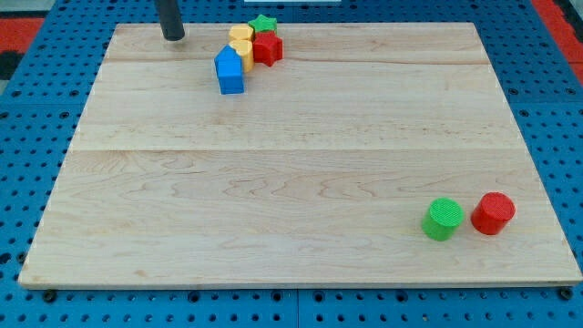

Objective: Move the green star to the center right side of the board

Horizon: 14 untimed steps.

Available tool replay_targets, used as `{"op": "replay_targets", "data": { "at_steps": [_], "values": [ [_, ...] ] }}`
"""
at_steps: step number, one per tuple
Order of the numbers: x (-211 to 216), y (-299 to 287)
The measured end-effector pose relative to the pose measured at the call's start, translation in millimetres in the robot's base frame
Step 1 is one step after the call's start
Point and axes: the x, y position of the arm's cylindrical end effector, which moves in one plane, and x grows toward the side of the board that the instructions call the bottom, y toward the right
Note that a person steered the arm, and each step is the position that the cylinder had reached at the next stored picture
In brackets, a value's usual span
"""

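Observation:
The green star [264,23] lies at the top edge of the wooden board [301,164], a little left of centre. It touches a red star-like block [267,47] just below it and a yellow block [241,35] to its left. My tip [173,37] rests on the board near the top left, about a hundred pixels left of the green star and apart from every block.
A second yellow block [242,54] and a blue house-shaped block [230,71] sit below and left of the cluster. A green cylinder [443,219] and a red cylinder [493,213] stand side by side at the bottom right.

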Motion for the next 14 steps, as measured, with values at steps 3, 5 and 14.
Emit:
{"op": "replay_targets", "data": {
  "at_steps": [3, 5, 14],
  "values": [
    [-13.5, 92.2],
    [-5.0, 133.5],
    [91.7, 258.7]
  ]
}}
